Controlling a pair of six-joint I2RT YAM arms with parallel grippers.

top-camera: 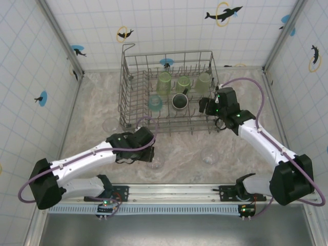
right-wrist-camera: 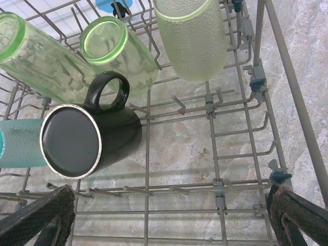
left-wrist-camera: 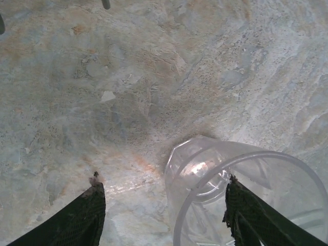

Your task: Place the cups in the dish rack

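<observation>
Marbled desk (left-wrist-camera: 154, 77), tiled walls around. Clear cup (left-wrist-camera: 205, 174) on bare desk, on the near side of the dish rack (top-camera: 125, 87) and apart from it. Apparently upright: mouth up, long axis vertical. Looks thin, light and stiff, probably slick and easy to tip. Best pinched on the wall just below the rim. Left claw (left-wrist-camera: 163, 187) open astride that wall, one finger inside the mouth, one outside, not yet gripping. Right claw (right-wrist-camera: 171, 197) wide open and empty over the rack, near the black mug (right-wrist-camera: 102, 133).
</observation>
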